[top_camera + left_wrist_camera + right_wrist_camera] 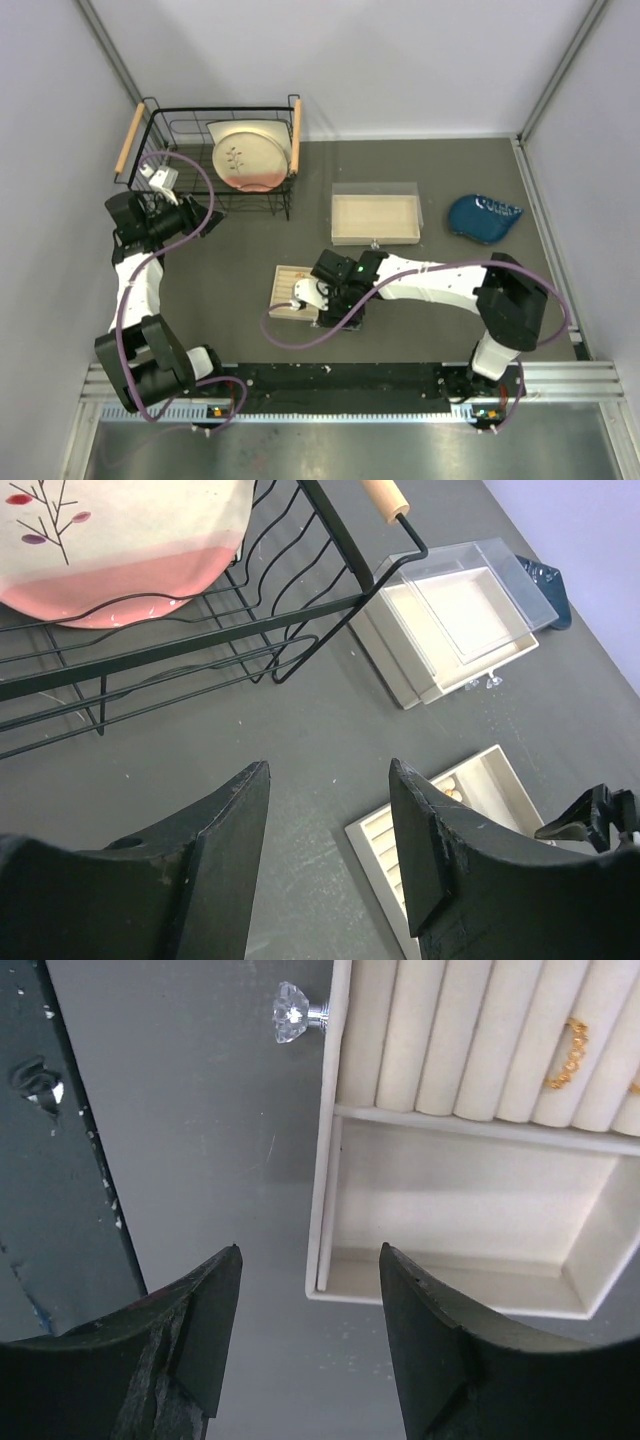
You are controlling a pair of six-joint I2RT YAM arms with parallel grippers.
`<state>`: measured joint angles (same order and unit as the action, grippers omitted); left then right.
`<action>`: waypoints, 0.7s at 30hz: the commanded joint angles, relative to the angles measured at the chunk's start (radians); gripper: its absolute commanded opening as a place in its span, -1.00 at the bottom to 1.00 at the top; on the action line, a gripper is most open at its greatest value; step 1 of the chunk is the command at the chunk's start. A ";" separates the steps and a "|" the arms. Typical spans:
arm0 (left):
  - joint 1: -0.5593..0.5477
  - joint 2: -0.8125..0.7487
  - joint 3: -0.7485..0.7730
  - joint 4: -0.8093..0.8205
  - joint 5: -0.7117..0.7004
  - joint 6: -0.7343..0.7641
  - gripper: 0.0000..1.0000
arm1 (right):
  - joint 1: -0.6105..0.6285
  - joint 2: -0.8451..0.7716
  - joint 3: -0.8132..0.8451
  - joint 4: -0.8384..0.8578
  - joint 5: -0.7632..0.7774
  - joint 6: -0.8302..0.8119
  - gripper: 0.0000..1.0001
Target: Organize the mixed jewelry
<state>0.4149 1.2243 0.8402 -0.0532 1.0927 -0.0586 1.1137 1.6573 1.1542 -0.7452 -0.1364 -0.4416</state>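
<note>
Ring (566,1054) edge-on btwn rolls (430,1030), axis along them.

A small gold ring (568,1052) is sitting in the ridged part of the beige tray (327,1200). It is tucked into the groove between two cream rolls, so only a thin, slightly curved edge is showing. That edge is looking beaded or chain-like and is running along the groove. Just to its right a second gold piece (634,1087) is peeking out of another groove, cut off at the picture's edge. In the left wrist view, tiny gold specks (452,792) are glinting in the same tray, too small to tell apart. The tray is lying near, left of the table's middle.
</note>
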 commanded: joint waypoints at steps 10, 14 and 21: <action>-0.002 0.006 0.010 -0.027 0.007 0.051 0.14 | 0.026 0.153 0.087 0.113 0.040 0.055 0.09; -0.002 0.009 0.002 -0.027 0.010 0.051 0.13 | 0.034 0.170 0.079 0.141 0.090 0.070 -0.03; -0.004 0.015 0.010 -0.027 0.015 0.045 0.14 | 0.055 0.167 0.038 0.159 0.112 0.080 -0.82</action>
<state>0.4141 1.2350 0.8402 -0.0887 1.0874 -0.0261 1.1446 1.8275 1.1988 -0.6247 -0.0528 -0.3771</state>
